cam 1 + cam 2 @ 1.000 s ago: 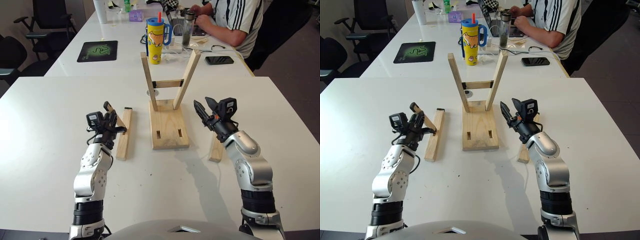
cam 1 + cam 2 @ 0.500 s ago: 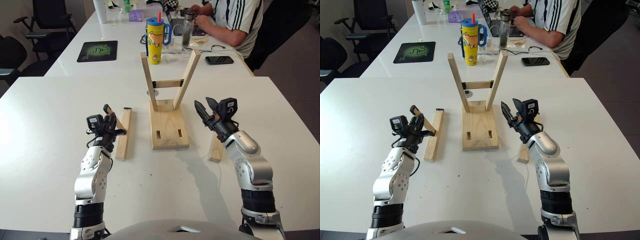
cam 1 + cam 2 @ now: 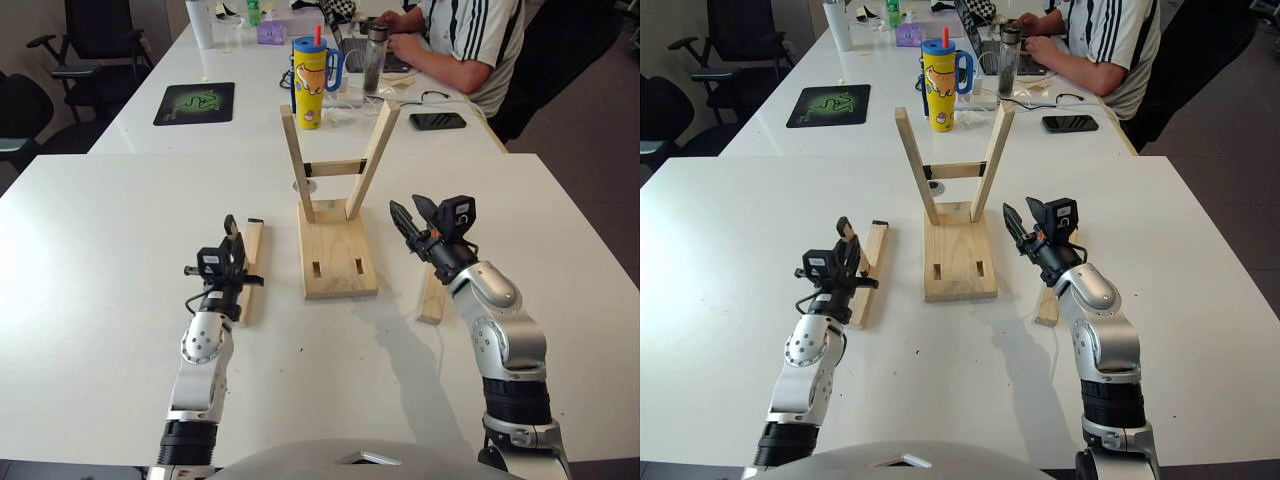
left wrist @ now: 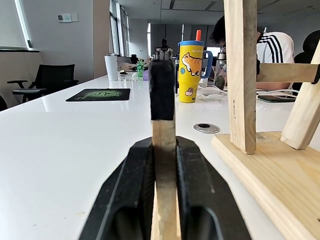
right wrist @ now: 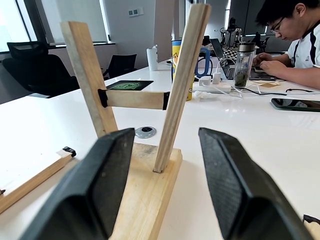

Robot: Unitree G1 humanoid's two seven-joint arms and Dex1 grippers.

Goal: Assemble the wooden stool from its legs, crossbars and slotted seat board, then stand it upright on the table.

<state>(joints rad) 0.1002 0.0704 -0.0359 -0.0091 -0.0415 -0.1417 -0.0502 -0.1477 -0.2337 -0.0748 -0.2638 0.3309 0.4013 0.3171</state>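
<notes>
The slotted seat board [image 3: 338,262] lies flat at the table's middle. Two legs [image 3: 296,165] joined by a crossbar [image 3: 335,167] stand in its far slots, and its two near slots are empty. A loose leg [image 3: 247,290] lies left of the board. My left gripper [image 3: 232,243] sits over that leg's far half and is shut on a separate black-tipped piece, its fingers [image 4: 135,180] pressing both sides of the wood [image 4: 164,135]. My right gripper [image 3: 412,215] hangs open just right of the board, holding nothing. Another wooden piece [image 3: 431,297] lies under the right forearm.
A cable grommet [image 3: 306,186] sits in the table behind the board. On the far table stand a yellow tumbler [image 3: 313,80], a phone [image 3: 438,121] and a dark mouse mat [image 3: 195,102]. A seated person works there.
My left gripper has moved right from beside the loose leg to above it, holding the black-tipped piece. The right arm and the stool parts have not moved.
</notes>
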